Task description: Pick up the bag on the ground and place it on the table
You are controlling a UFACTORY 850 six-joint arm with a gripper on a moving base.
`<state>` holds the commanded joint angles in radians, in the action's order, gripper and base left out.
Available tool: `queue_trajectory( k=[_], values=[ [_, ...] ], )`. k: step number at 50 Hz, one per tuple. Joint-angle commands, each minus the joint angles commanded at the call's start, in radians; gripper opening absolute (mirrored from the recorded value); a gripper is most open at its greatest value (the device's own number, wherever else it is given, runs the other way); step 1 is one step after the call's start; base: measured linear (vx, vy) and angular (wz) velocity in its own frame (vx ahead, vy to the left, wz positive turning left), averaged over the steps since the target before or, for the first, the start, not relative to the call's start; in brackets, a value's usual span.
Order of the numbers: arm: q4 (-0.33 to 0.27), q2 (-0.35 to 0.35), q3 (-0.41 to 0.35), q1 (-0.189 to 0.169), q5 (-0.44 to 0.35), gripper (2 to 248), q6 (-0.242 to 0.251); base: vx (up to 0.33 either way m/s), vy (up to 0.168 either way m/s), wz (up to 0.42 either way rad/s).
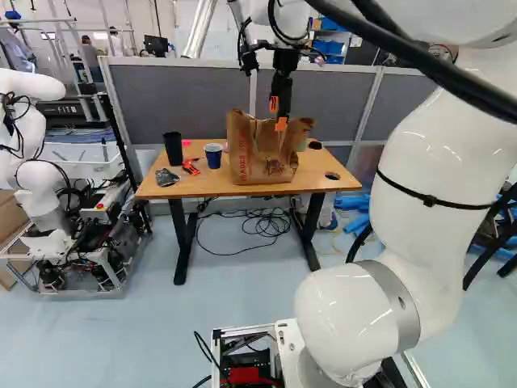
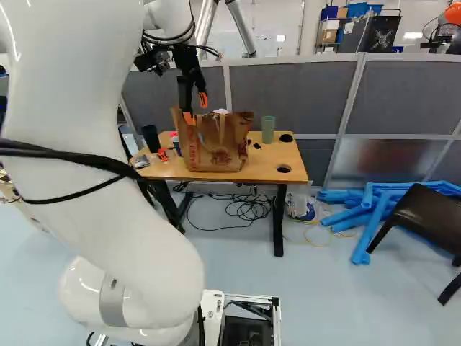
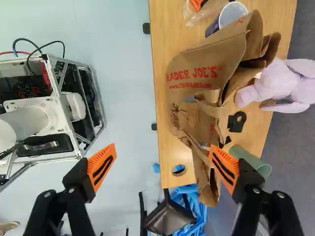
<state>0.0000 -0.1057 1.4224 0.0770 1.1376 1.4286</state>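
The brown paper bag (image 1: 260, 153) stands on the wooden table (image 1: 202, 191), its top crumpled and its handles showing. My gripper (image 1: 278, 114) is over the bag in the left base view, pointing down, with the lower fingertip at the height of the bag's top. In the wrist view the gripper (image 3: 162, 164) has its fingers wide apart and nothing gripped. One finger overlaps the bag (image 3: 199, 81) near its side; whether it touches the paper, I cannot tell. The other finger is out past the table's edge, over the floor.
Around the bag are a black cup (image 1: 174, 149), a blue cup (image 1: 213, 155), a green cup (image 2: 268, 130) and a purple plush toy (image 3: 280, 83). Grey partitions (image 2: 288, 94) stand behind. Another robot (image 1: 36, 153) is at the left; blue tubes (image 2: 367, 216) and a dark chair (image 2: 425, 216) are right of the table.
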Motion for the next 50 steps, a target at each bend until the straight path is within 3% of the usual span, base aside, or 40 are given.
queue_trajectory(
  k=[50],
  values=[
    [0.000, 0.000, 0.000, 0.000, 0.000, 247, 0.000, -0.083, -0.002, 0.003]
  ],
)
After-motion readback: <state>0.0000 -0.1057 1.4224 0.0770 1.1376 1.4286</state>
